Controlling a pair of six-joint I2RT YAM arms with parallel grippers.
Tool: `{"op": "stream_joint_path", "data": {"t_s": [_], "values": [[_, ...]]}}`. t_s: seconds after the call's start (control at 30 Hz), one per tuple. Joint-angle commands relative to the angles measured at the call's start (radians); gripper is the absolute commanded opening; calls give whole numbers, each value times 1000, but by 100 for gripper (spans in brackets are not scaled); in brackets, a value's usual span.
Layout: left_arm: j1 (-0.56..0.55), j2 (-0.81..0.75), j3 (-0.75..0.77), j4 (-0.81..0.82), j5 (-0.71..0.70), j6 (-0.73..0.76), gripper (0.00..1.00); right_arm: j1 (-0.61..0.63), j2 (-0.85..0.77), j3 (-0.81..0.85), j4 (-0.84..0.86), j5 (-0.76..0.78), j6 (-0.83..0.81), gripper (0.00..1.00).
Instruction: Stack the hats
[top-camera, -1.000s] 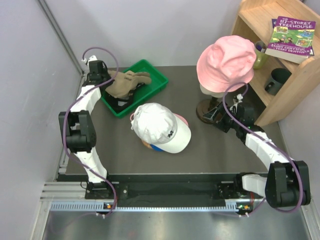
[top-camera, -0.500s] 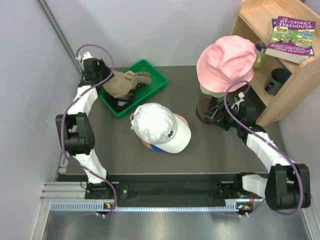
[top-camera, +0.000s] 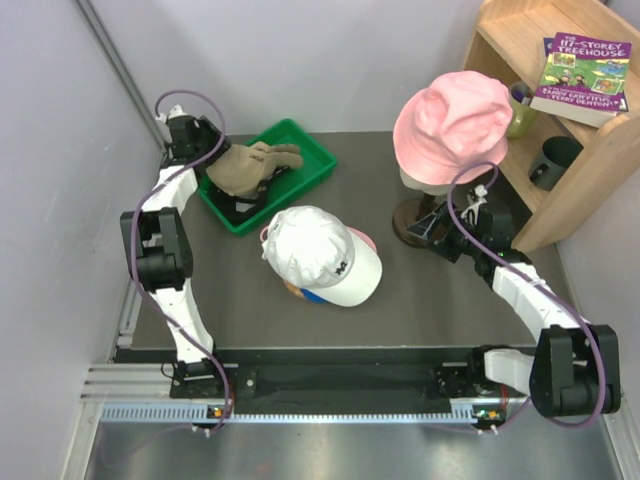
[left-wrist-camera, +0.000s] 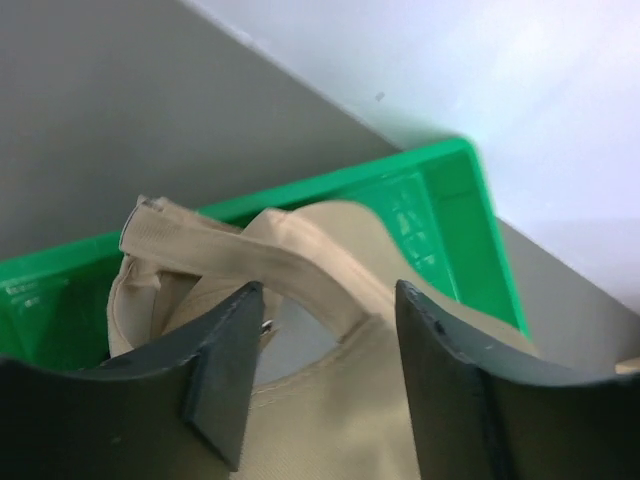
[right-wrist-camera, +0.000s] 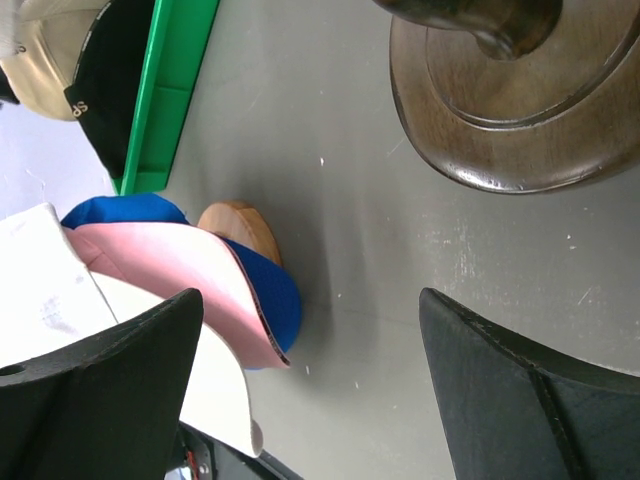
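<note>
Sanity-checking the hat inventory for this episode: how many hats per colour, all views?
Pink: 2, the pink bucket hat on the mannequin head, the pink cap in the pile
White: 1, the white cap topping the pile
Blue: 1, the blue cap at its bottom
Tan: 1, the tan cap in the green tray
Black: 1, the black cap under it
Total: 6

Bare table (top-camera: 430, 300) right of white cap (top-camera: 320, 255); green tray (top-camera: 310, 155) wall hems tan cap (top-camera: 245, 168)
</note>
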Motion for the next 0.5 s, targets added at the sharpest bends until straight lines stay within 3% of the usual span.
{"op": "stream_joint_path", "data": {"t_s": [0.0,0.13,0.17,0.27,0.33,0.37,0.47], "values": [[-1,28,84,-31,-5,-20,57,-14,9,35,38,-21,-23,88],[-1,60,115,-66,-16,-3,65,-14,15,38,38,-26,-26,88],[-1,63,117,-62,-10,2,62,-13,16,38,38,-26,-24,88],[0,51,106,-7,-10,13,38,-13,12,38,35,-26,-26,88],[-1,25,76,66,-17,25,28,-13,10,36,35,-26,-23,88],[0,19,75,74,-31,48,13,-14,9,36,35,-26,-24,88],[2,2,106,71,-8,91,0,-13,7,38,32,-24,-24,88]]}}
